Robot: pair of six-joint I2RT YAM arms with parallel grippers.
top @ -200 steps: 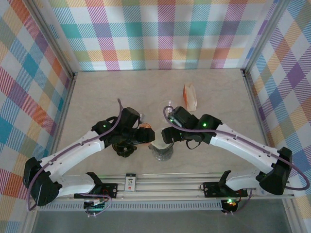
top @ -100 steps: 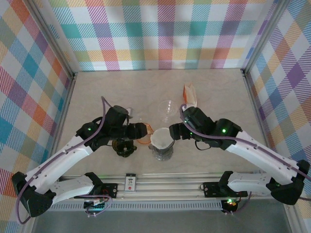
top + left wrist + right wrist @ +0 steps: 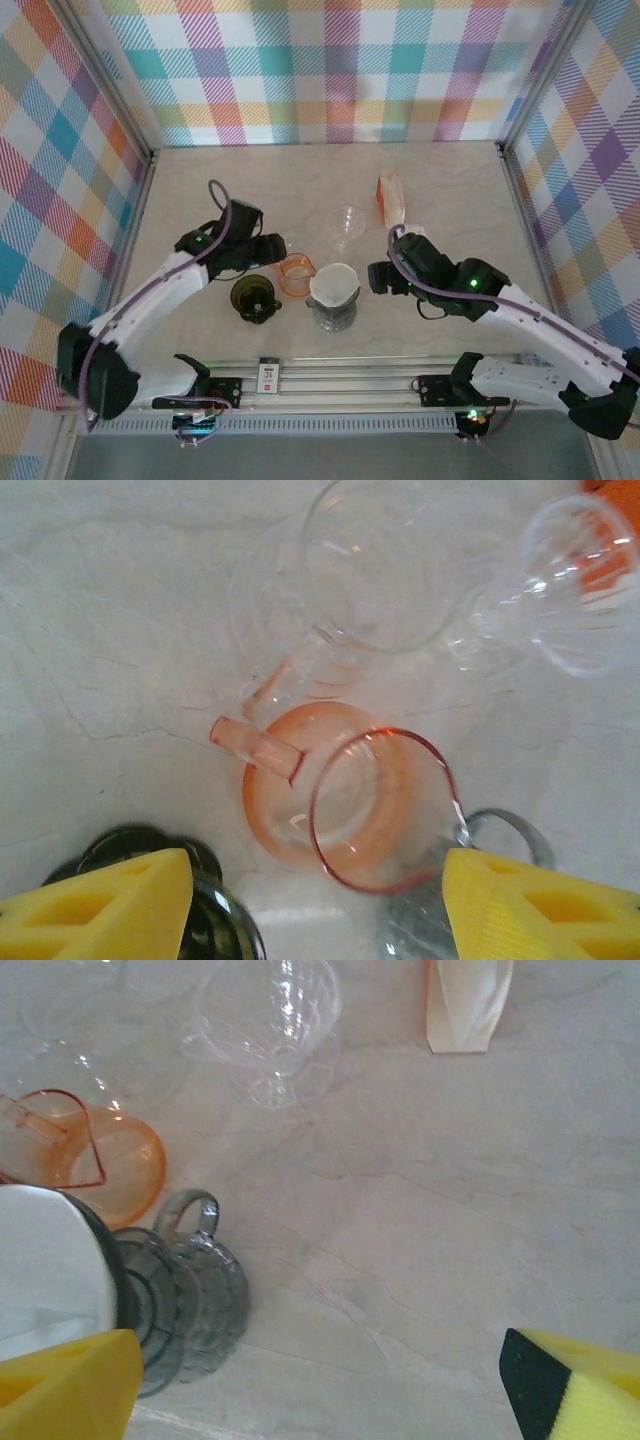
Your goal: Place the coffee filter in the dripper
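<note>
The white coffee filter sits opened inside the grey glass dripper near the table's front middle. In the right wrist view the filter shows at the left edge, inside the grey dripper. My right gripper is open and empty just right of that dripper, apart from it; its yellow fingers frame bare table. My left gripper is open and empty, up and left of the filter, hovering by an orange glass jug, which lies between its fingers.
A dark green dripper stands left of the orange jug. A clear stemmed glass is behind the grey dripper. An orange and white filter packet lies at the back right. The table's right half is otherwise bare.
Both grippers have drawn back from the grey dripper, the left one to the left and rear, the right one to the right. The filter now stands uncovered in the dripper.
</note>
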